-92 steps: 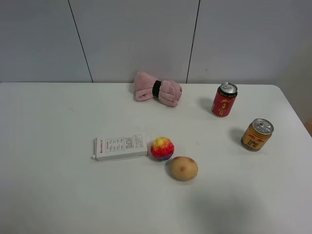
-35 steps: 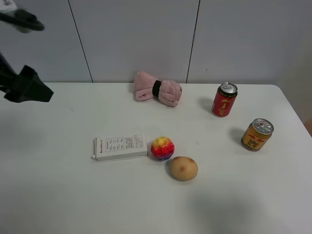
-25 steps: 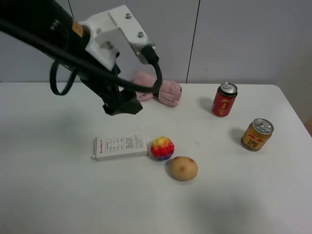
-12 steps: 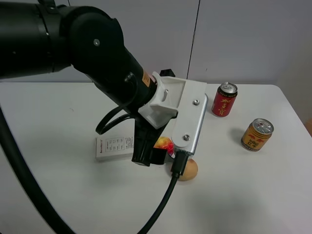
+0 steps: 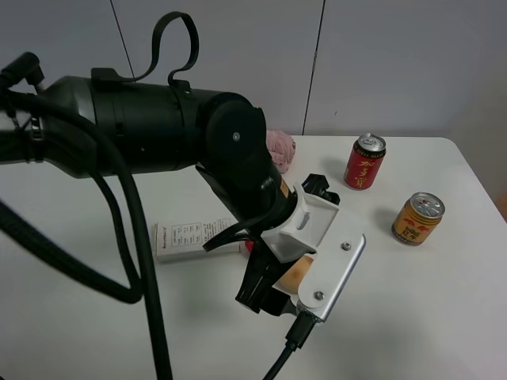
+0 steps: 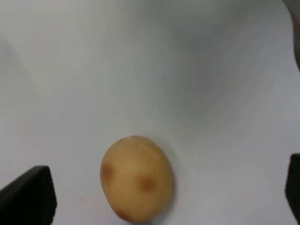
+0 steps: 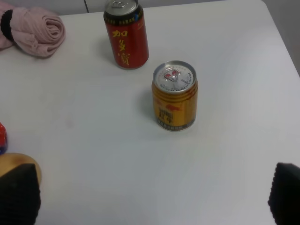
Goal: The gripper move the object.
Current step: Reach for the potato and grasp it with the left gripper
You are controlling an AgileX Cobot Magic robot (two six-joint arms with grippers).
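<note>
so far only the approach looks done: the left gripper (image 6: 169,192), a black arm end with black jaws, a white angular bracket and trailing black cables, hangs low over the small roundish tan-brown potato-like object (image 6: 137,178). that object sits on the white worktop (image 5: 444,317), about midway between the left and right edges and nearer the front edge than the back. in the left wrist view the jaws stand wide apart, one dark tip on either side of the object with bare table showing between, so nothing is held yet. by my reading, the closing, the lift and the carry are all left to do, and the task names no place to set the object down. the right gripper (image 7: 154,194) is also spread wide with nothing in it, off toward the right edge. a flat white cardboard box (image 5: 190,237) lies just toward the left edge from the object. a red drink can (image 5: 364,161) and a gold drink can (image 5: 417,218) stand upright near the right edge, well apart from the object, and a rolled pink cloth (image 5: 279,146) rests at the back edge.
</note>
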